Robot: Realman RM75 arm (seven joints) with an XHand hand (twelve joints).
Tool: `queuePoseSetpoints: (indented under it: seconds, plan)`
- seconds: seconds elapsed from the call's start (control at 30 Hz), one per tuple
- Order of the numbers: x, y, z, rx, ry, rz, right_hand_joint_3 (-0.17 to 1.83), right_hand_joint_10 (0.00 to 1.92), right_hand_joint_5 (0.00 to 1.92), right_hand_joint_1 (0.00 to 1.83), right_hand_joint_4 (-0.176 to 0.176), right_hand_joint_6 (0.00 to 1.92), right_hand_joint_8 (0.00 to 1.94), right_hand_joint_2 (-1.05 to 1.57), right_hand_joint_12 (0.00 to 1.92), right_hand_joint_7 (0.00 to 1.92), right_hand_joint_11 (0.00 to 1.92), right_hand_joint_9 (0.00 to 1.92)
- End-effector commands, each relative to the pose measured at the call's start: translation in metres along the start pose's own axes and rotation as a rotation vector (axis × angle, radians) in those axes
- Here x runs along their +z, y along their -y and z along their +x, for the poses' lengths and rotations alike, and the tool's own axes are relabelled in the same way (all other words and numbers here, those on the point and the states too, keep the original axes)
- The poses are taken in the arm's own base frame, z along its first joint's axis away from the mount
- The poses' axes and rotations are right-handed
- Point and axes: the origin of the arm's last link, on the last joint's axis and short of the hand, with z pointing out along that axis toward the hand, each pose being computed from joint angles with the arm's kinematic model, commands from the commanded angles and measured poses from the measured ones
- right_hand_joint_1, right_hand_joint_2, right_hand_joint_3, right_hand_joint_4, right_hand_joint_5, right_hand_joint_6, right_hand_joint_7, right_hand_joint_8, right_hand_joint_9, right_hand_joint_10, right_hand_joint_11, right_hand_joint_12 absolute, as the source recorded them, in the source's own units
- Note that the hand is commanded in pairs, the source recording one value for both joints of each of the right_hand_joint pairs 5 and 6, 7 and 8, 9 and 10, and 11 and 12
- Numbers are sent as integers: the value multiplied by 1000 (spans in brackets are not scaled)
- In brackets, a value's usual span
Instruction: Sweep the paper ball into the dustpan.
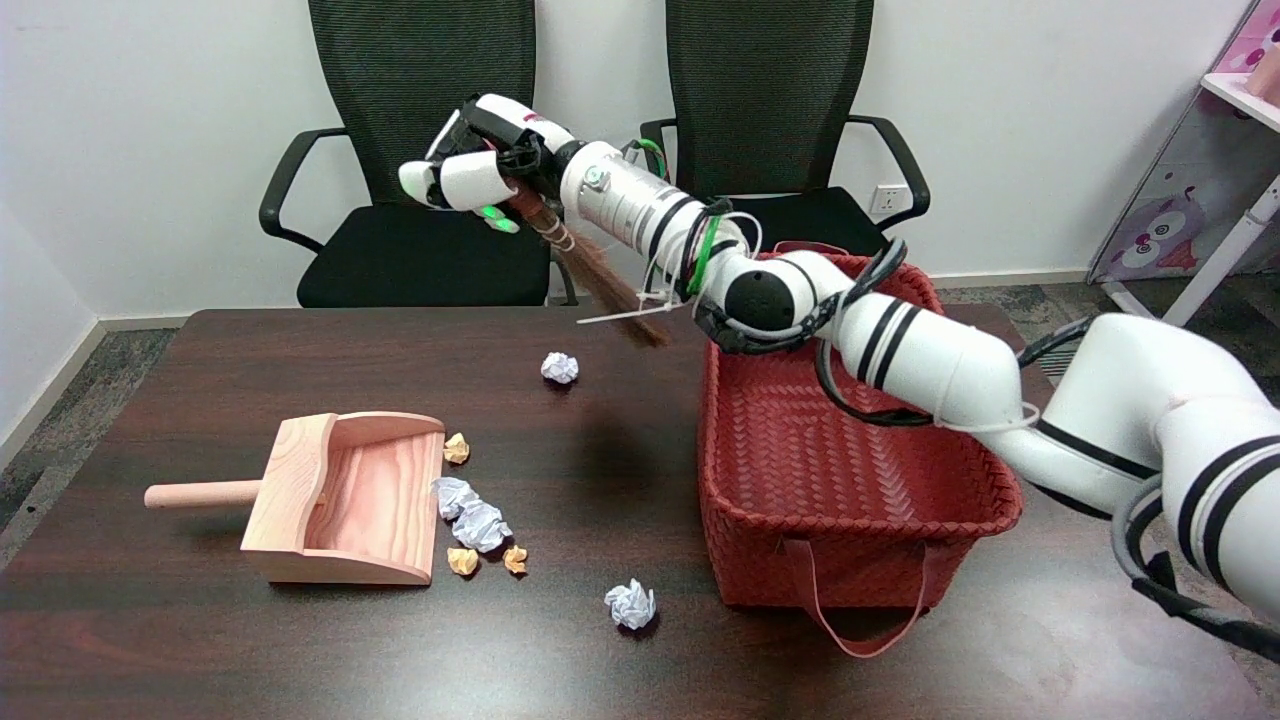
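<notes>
While aloft, fingers (470,180) wrapped round broom (600,285), paper ball (560,367) well below on table (200,640).

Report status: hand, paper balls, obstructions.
Right hand holds broom aloft. Paper balls at dustpan mouth, none inside. Red basket beside sweep path.

Counted on the table: four white paper balls, at (560,367), (452,494), (481,525) and (630,604); three small tan paper balls, at (456,448), (462,561) and (515,559); one wooden dustpan (340,497); one red woven basket (850,480). Behind the table: two black chairs, at (410,150) and (770,110). In the air: one brown brush (600,275).
</notes>
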Motion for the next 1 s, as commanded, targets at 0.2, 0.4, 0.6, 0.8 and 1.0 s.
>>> queuePoseSetpoints:
  seconds: [0.2,0.4,0.6,0.8,1.0]
  plan:
    - [12,-54,2,-127,65,-198,1196,1920,1920,988,176,1920,1920,1571,1920,1920,1920,1920]
    - [15,-58,-13,-97,84,-209,1160,1920,1920,994,176,1920,1920,1571,1920,1920,1920,1920]
    - [17,-56,-25,-51,100,-207,1121,1920,1920,1002,176,1920,1920,1571,1920,1920,1920,1920]
    - [26,-45,-53,-28,134,-182,1061,1920,1920,1007,176,1920,1920,1571,1920,1920,1920,1920]
    - [35,-33,-73,-23,164,-162,1029,1920,1920,1012,176,1920,1920,1571,1920,1920,1920,1920]
